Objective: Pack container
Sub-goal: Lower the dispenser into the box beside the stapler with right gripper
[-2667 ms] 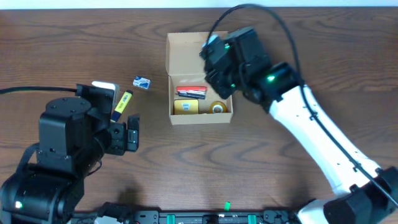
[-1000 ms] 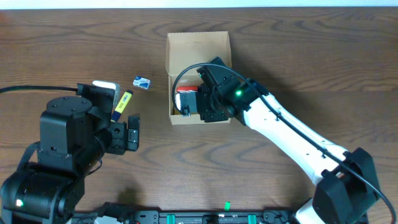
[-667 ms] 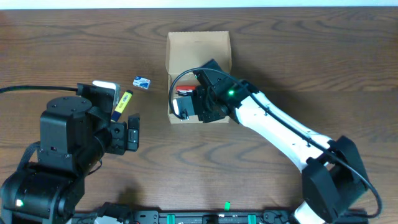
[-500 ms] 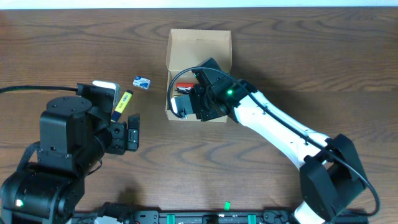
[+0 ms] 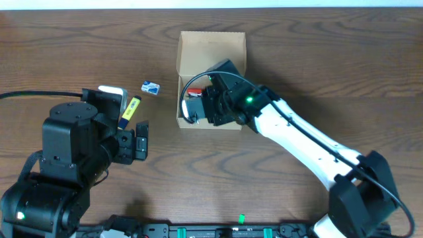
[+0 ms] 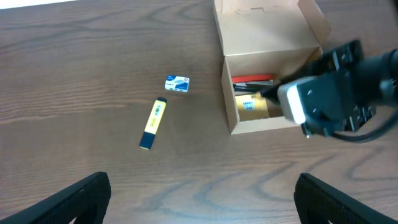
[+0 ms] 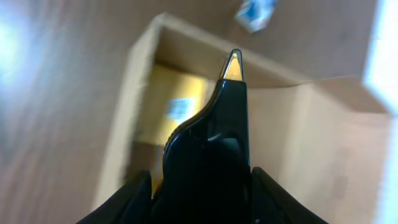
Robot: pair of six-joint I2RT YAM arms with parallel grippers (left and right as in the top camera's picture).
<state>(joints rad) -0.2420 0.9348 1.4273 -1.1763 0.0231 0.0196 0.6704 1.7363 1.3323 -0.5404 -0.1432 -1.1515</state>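
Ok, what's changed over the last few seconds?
The right hand dropped from above the container into its open compartment, shoving it slightly toward the yellow highlighter. The hand kept hold of a black object. Left hand, highlighter and small blue packet stayed put.

No legible text; perhaps print on the blue-white packet (image 6: 177,84), too small

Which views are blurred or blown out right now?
Right wrist: background smeared, the container edges soft, a blown-out white strip down the right border. Overhead: sharp, evenly lit, the wood table without glare. Left wrist: crisp, the yellow marker and the container well defined.
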